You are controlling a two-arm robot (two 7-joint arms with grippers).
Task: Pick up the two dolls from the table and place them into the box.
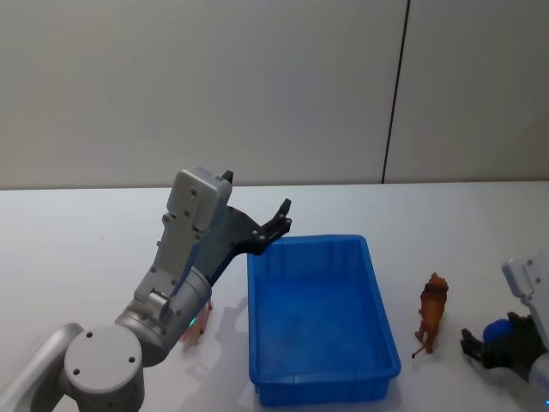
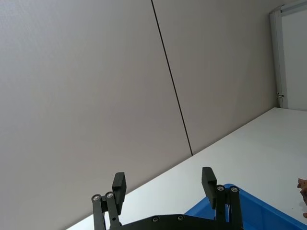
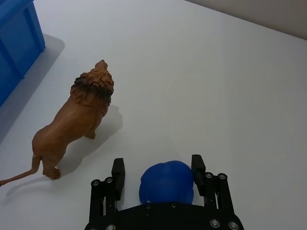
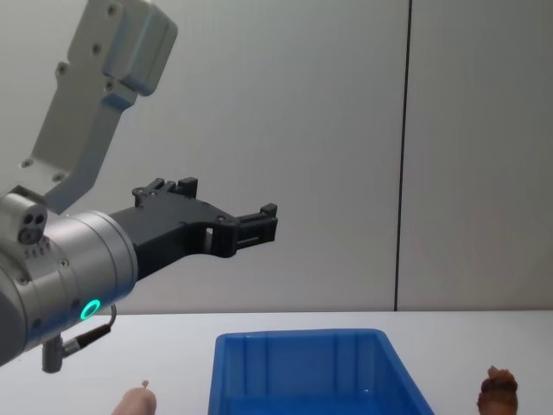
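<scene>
Head view: the reddish-brown doll stands on the worktop just right of the box, its long axis parallel to that wall. The right gripper is close beside it, fingers spread, with open worktop beyond. The pink doll lies left of the box under the raised, open-fingered left gripper.

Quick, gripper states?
Left gripper: open, empty, raised beside the bright blue plastic bin.
Right gripper: around a blue rounded object; clamped or not, cannot tell.

Left hand raised, spread; right hand low, seemingly spread.
</scene>
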